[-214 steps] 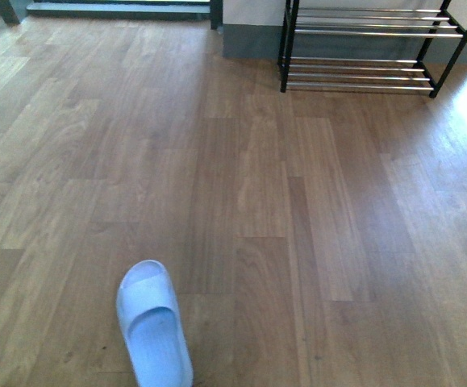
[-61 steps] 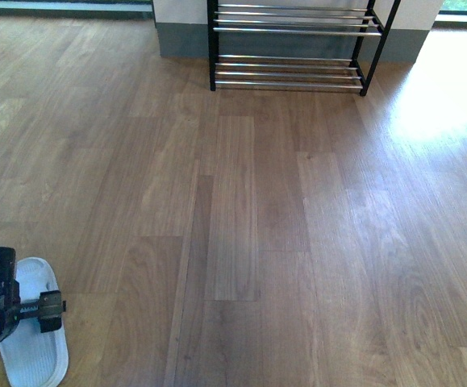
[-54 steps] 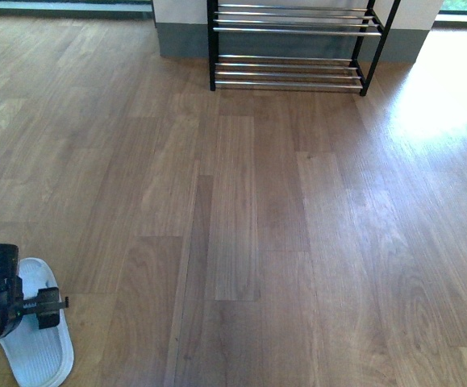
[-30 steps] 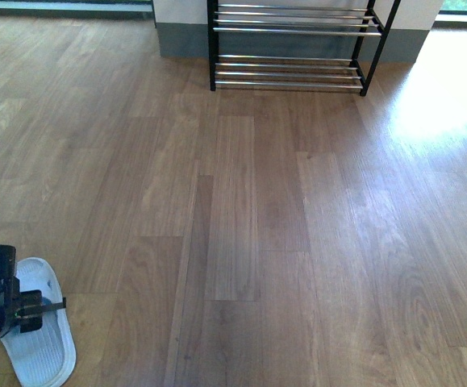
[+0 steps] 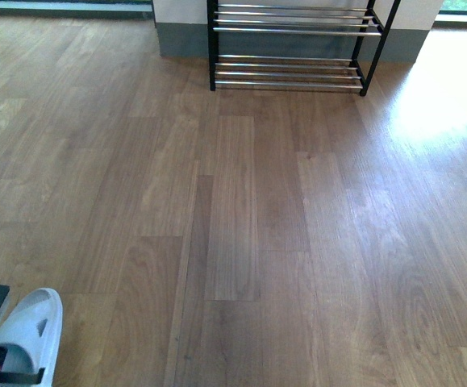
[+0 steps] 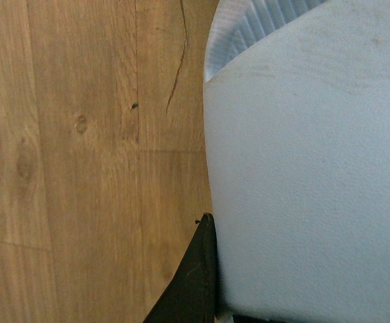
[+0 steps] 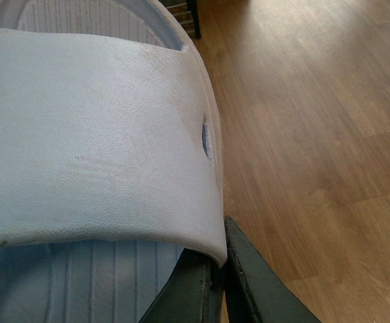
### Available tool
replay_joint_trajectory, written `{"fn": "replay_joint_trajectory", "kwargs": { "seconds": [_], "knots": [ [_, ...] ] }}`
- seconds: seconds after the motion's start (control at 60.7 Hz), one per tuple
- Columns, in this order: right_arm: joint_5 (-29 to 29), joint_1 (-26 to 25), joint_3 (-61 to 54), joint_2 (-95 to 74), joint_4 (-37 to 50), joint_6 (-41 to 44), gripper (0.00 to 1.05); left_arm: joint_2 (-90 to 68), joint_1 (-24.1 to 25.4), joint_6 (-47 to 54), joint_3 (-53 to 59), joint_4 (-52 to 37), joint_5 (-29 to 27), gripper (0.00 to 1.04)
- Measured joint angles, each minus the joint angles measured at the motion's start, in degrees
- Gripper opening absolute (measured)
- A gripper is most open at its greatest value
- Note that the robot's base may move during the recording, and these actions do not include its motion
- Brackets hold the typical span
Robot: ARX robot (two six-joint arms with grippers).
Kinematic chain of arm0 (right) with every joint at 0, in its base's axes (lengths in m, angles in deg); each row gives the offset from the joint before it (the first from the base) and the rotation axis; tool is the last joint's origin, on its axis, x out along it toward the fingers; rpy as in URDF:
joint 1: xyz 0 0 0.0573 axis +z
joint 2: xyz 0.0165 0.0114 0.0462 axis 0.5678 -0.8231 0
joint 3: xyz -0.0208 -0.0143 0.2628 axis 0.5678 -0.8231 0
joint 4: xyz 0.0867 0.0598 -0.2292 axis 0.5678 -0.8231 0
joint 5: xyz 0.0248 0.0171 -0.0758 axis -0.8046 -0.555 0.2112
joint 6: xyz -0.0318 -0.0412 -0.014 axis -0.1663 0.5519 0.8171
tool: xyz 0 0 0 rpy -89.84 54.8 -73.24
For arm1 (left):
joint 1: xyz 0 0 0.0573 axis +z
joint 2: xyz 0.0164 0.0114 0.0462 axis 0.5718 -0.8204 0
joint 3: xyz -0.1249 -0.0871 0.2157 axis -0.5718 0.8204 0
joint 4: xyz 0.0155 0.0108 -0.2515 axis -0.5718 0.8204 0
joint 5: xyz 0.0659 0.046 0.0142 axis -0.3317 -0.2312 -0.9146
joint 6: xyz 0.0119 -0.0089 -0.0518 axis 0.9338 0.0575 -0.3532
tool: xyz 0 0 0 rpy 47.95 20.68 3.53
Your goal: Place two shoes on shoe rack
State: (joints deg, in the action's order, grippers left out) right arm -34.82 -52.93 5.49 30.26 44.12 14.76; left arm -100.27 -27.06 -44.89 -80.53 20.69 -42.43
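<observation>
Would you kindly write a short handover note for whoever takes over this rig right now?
Left claw: shut on one pale blue open-toe rubber slide, low at the front view's left edge.
Right claw: shut on the other pale blue slide, seen only by its wrist camera.
Black-framed, chrome-barred shoe rack: far ahead across the wooden floor, no shoes on visible tiers.
Done: both slides gripped. Left: carry them over, set them on the rack.

light: bright daylight | glare: floor (image 5: 451, 97) far right — washed | wrist views: soft — close-up
</observation>
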Motion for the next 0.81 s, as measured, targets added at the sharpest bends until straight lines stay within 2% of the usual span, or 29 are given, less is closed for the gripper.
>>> {"fn": "replay_joint_trajectory", "kwargs": {
  "seconds": [0.066, 0.181, 0.296, 0.362, 0.445, 0.544, 0.692, 0.807],
  "knots": [
    [0.0, 0.0, 0.0, 0.0, 0.0, 0.0, 0.02, 6.5, 0.2, 3.0, 7.3, -2.2, 0.7, 0.02],
    [0.0, 0.0, 0.0, 0.0, 0.0, 0.0, 0.02, 21.2, 0.1, 7.7, 19.9, 0.1, 4.1, 0.02],
    [0.0, 0.0, 0.0, 0.0, 0.0, 0.0, 0.02, 36.4, -0.9, 10.1, 27.8, 9.7, 5.5, 0.02],
    [0.0, 0.0, 0.0, 0.0, 0.0, 0.0, 0.02, 54.8, -0.6, 13.2, 31.4, 24.5, 6.5, 0.02],
    [0.0, 0.0, 0.0, 0.0, 0.0, 0.0, 0.02, 77.9, 1.5, 18.3, 29.5, 42.7, 7.4, 0.02],
    [0.0, 0.0, 0.0, 0.0, 0.0, 0.0, 0.02, 96.3, 3.7, 22.9, 24.9, 55.9, 8.8, 0.02],
    [0.0, 0.0, 0.0, 0.0, 0.0, 0.0, 0.02, 115.0, 6.3, 30.3, 17.0, 67.7, 10.5, 0.02],
    [0.0, 0.0, 0.0, 0.0, 0.0, 0.0, 0.02, 120.9, 7.3, 31.6, 11.8, 73.2, 11.8, 0.02]
  ]
}}
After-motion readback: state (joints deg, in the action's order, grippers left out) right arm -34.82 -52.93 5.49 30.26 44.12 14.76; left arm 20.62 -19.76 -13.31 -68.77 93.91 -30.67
